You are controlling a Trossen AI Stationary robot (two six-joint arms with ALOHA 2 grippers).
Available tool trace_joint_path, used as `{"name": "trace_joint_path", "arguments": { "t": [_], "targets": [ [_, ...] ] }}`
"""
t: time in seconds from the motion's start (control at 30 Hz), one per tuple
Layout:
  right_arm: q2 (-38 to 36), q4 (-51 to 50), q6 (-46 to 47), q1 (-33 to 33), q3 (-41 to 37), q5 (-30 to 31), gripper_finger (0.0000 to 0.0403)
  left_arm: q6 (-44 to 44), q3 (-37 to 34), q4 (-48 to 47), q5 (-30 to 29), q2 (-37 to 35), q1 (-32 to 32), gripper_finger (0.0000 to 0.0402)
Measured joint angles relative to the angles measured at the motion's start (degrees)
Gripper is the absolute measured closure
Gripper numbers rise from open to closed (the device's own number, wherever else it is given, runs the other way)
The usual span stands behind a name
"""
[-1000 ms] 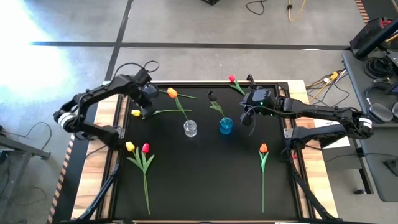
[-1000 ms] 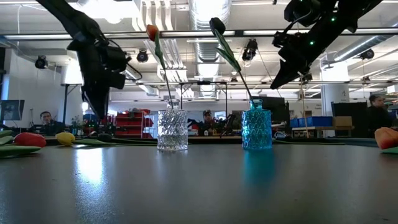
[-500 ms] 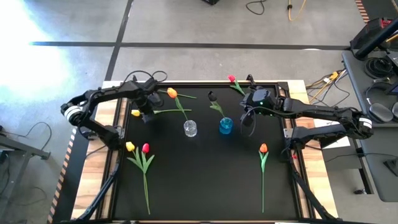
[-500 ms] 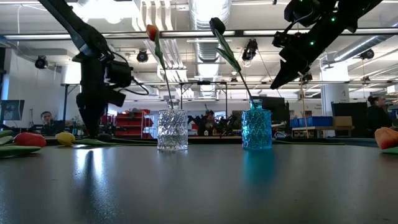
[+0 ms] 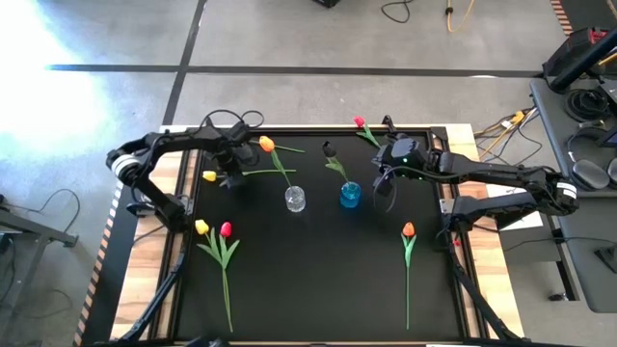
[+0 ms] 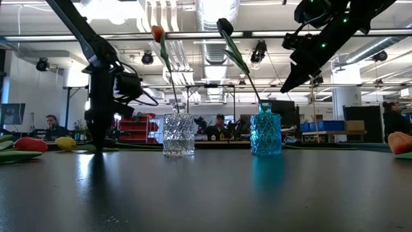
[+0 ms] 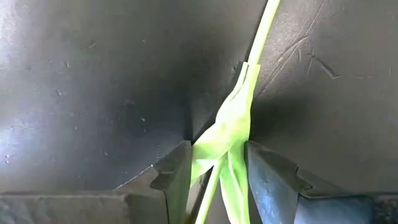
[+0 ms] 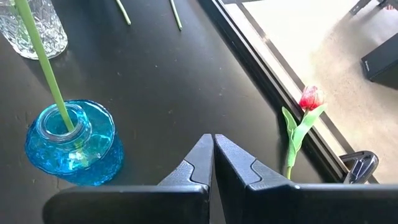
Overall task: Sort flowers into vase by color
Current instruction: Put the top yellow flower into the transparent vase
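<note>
Left gripper [image 7: 217, 171] is down on the table at 10 o'clock, fingers part-open, straddling the yellow tulip's stem [image 7: 231, 127] without pinching it. The stem runs 9-to-3 across the high view. Right gripper [image 8: 213, 155], fingers together and empty, hovers near the blue vase [image 8: 69, 143].

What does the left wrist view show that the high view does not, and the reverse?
Only the left wrist view shows the left claw with its fingers down on the mat on either side of a green stem and leaf.

Only the high view shows the whole table: the clear vase, the blue vase, the loose tulips and the right claw beside the blue vase.

Both show the black mat and the stem of the yellow tulip that the left claw has reached.
</note>
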Motion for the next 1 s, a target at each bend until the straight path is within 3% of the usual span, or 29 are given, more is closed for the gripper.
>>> {"name": "trace_joint_path", "arguments": {
  "t": [0.2, 0.37, 0.67, 1.0],
  "targets": [
    [0.0, 0.0, 0.0, 0.0, 0.0, 0.0, 0.0394, -0.3, 0.1, -0.9, -0.3, -0.3, -0.1, 0.0323],
    [0.0, 0.1, 0.0, 0.0, 0.0, 0.0, 0.0394, -0.3, -0.3, -2.7, -6.4, -4.5, 0.0, 0.0394],
    [0.0, 0.2, -0.2, 0.0, 0.0, 0.0, 0.0394, -0.3, 0.6, -4.0, -25.5, -16.0, -0.5, 0.0399],
    [-0.9, -2.5, -1.3, 0.0, 2.9, 4.7, 0.0394, 2.3, 12.0, -3.8, -33.7, -28.0, -1.7, 0.04]
  ]
}}
